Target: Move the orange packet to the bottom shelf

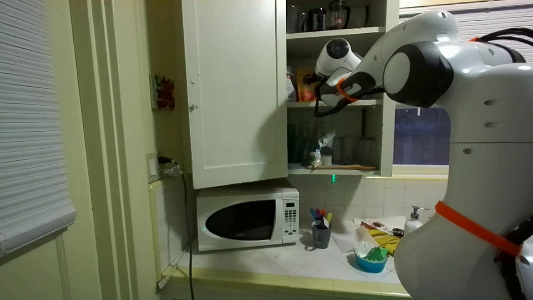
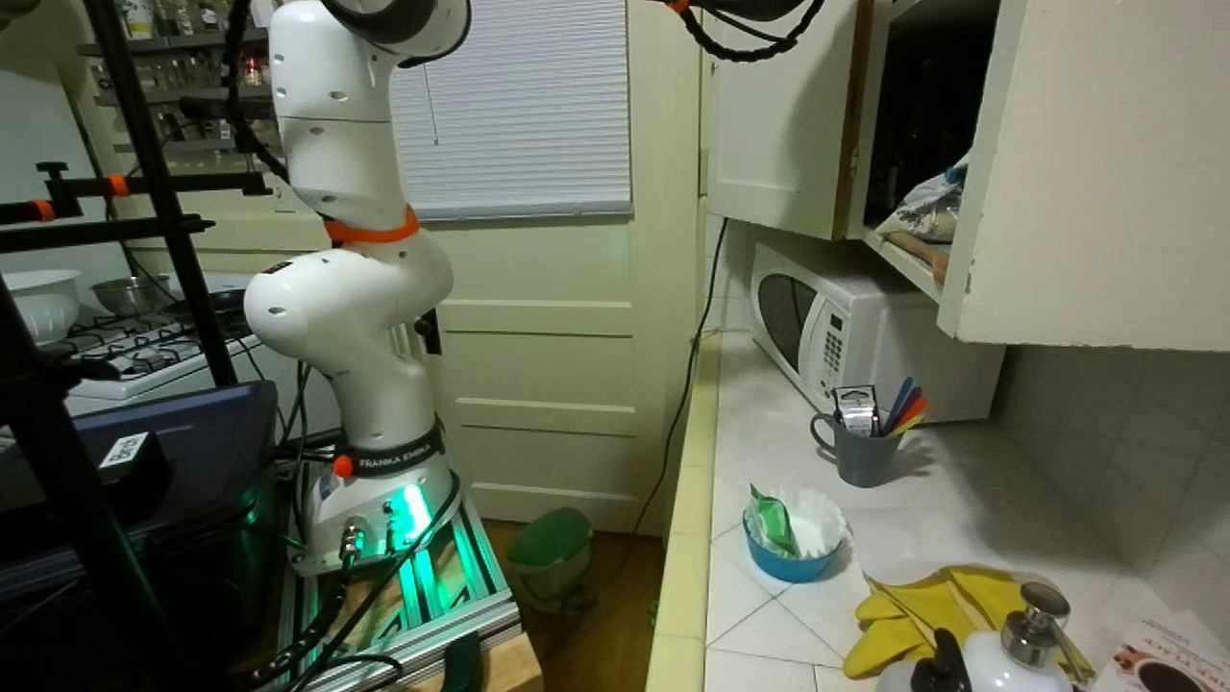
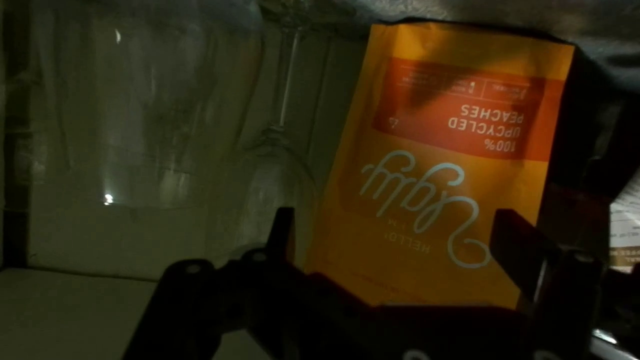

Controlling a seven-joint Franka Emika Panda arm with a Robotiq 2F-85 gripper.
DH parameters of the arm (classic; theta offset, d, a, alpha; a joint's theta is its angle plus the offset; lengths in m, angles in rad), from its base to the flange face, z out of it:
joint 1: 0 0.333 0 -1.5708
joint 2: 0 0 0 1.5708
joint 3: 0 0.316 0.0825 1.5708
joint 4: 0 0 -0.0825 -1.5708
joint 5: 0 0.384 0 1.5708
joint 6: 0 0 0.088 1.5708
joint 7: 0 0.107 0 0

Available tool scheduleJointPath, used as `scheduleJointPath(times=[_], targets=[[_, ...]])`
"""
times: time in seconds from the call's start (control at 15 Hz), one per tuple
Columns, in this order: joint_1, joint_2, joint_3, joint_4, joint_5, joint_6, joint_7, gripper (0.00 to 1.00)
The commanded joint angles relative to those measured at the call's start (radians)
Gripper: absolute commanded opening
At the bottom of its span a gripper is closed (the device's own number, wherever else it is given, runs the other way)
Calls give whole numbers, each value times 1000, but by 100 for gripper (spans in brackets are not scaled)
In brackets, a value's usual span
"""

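The orange packet [image 3: 450, 135] stands on the middle shelf [image 1: 302, 105]. Its lettering appears upside down in the wrist view, where my gripper's body hides its lower picture edge. It also shows in an exterior view [image 1: 306, 95], partly behind the gripper. My gripper [image 3: 394, 220] is open, its fingertips spread toward either side of the packet. Whether a finger touches it, I cannot tell. In an exterior view the dark gripper [image 1: 313, 80] is at the packet's upper right. The bottom shelf [image 1: 297, 171] is below and holds a crinkled white packet [image 1: 327, 140], a wooden board [image 1: 354, 167] and glasses.
Clear glasses [image 3: 150, 110] stand beside the packet. A white bag [image 1: 290, 87] is on its other side. The open cabinet door [image 1: 237, 91] borders the shelves. A microwave [image 1: 245, 221], a grey mug [image 1: 321, 236] and a blue bowl [image 1: 370, 264] are on the counter.
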Motion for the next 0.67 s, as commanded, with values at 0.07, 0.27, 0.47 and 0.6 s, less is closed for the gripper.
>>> scheduleJointPath(times=[0.07,0.27,0.47,0.6], targets=[[62,97,9,125,-92,-44,40,100],[97,139,10,171,-88,-57,23,100],[131,187,7,225,-78,-84,10,100],[151,217,7,264,-73,-107,1,100]])
